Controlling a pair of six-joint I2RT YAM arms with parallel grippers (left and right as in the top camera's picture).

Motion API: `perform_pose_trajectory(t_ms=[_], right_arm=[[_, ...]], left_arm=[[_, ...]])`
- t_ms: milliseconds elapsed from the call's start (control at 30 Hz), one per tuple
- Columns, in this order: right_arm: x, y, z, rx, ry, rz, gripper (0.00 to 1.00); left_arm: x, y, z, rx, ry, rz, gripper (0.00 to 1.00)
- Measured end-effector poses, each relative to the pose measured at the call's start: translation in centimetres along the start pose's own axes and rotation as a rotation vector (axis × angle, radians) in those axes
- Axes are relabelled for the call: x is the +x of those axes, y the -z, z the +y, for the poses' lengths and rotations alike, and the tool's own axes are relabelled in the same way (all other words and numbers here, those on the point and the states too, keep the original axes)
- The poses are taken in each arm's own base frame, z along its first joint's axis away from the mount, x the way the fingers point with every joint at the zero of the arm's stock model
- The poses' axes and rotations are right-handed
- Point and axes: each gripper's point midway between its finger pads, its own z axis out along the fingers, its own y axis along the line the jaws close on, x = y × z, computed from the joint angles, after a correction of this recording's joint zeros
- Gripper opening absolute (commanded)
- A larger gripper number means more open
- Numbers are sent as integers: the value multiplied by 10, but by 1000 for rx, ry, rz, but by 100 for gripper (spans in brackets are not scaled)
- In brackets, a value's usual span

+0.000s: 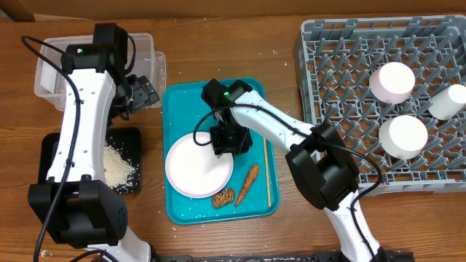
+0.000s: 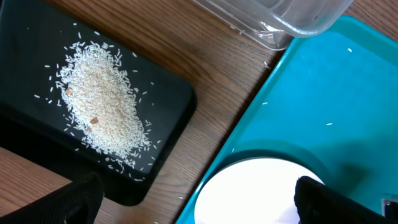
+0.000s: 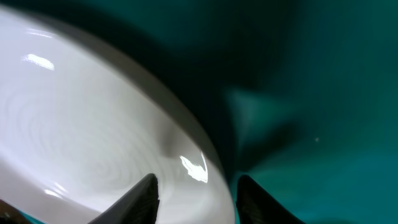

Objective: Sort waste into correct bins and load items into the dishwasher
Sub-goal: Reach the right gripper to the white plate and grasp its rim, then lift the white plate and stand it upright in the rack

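Observation:
A large white plate [image 1: 193, 171] lies on the teal tray [image 1: 182, 102], with an orange carrot piece [image 1: 247, 183] and a brown ridged lump [image 1: 223, 196] beside it. My right gripper [image 1: 227, 142] is low over the plate's upper right rim. In the right wrist view its jaws [image 3: 196, 193] are partly open and straddle the plate [image 3: 93, 137] rim, one finger over the plate, the other over the tray. My left gripper [image 1: 142, 93] hangs wide open and empty between the clear tub [image 1: 51, 80] and the tray. White rice [image 1: 116, 164] is piled on the black tray [image 1: 51, 145].
The grey dish rack [image 1: 342, 73] at the right holds three white cups [image 1: 392, 81] [image 1: 403, 137] [image 1: 448, 102]. A thin wooden stick [image 1: 266, 171] lies along the teal tray's right side. Stray rice grains dot the wooden table.

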Motion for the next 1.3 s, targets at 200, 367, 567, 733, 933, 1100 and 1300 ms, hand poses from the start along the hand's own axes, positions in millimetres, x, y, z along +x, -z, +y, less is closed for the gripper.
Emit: perform_pose_trajectory(t_ms=[200, 367, 567, 733, 933, 1100, 1300], right_arm=[[-3, 0, 2, -8, -1, -11, 25], [-3, 0, 2, -9, -4, -11, 33], [-3, 0, 2, -10, -2, -10, 34], [-4, 0, 2, -10, 4, -14, 16], [-3, 0, 4, -16, 0, -12, 4], [2, 2, -3, -1, -17, 14, 4], [-10, 29, -30, 10, -98, 11, 4]], left_arm=[[0, 0, 0, 0, 0, 0, 100], [0, 0, 0, 0, 0, 0, 100], [0, 0, 0, 0, 0, 0, 100], [0, 0, 0, 0, 0, 0, 100], [0, 0, 0, 0, 0, 0, 100], [0, 0, 0, 0, 0, 0, 100], [0, 0, 0, 0, 0, 0, 100]])
